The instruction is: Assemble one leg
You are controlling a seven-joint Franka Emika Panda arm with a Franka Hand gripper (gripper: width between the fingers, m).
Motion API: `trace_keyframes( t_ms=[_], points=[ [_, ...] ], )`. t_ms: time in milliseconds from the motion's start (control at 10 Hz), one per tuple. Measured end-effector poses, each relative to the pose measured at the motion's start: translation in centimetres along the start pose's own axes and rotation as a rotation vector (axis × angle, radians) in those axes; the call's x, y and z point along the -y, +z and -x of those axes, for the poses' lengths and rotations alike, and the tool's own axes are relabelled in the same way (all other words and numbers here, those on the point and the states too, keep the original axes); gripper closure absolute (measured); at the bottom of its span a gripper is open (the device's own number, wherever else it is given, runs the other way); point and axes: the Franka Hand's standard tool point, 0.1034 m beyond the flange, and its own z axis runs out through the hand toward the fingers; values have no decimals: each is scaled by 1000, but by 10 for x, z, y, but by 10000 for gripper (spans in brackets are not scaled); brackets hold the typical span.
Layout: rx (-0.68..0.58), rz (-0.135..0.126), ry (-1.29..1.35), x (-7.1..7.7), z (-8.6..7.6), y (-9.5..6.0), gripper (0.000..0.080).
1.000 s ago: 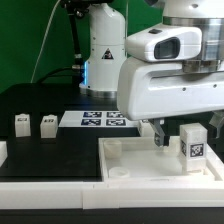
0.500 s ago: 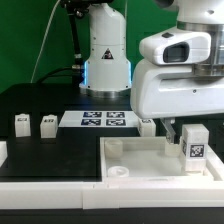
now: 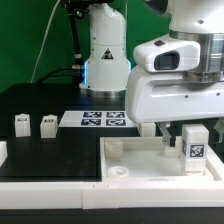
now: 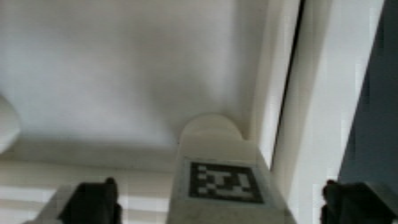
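Note:
A leg, a stubby white block with a black-and-white tag, stands upright on the wide white plate at the exterior view's right. My gripper is low over the plate and open, one finger on each side of this leg. In the wrist view the leg stands between the two dark fingertips with a gap on each side; the gripper is not touching it. Two more legs stand on the black table at the left.
The marker board lies flat behind the plate. A round corner socket shows in the plate's near left corner. A white part sits at the left edge. The robot's base stands at the back.
The hand has shifted a little to the exterior view's right and then come down, so the fingers now straddle the leg on the plate. The leg has not moved.

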Motion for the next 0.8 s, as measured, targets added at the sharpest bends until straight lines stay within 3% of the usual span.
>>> trace_keyframes(
  t_ms=[200, 600, 800],
  points=[
    [0, 0, 0, 0, 0, 0, 509],
    [0, -1, 38, 1, 0, 0, 509],
    [-28, -7, 292, 6, 4, 2, 509]
  ],
)
